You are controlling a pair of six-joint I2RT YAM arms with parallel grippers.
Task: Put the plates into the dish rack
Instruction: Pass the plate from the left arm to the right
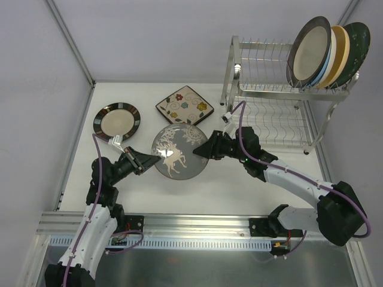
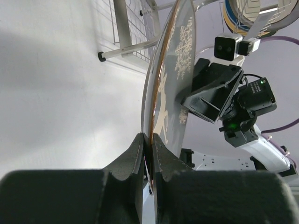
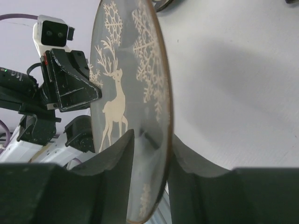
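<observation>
Left gripper (image 2: 148, 142) pinched tight on deer-patterned plate (image 1: 178, 152) rim, right gripper (image 3: 148, 137) set narrow astride opposite rim, contact not discernible.

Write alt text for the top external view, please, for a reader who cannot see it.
The left gripper and right gripper meet at opposite rims of a grey deer-patterned plate. Beyond it lie a dark-rimmed round plate and a square floral plate; several plates stand in the dish rack, back right.
</observation>
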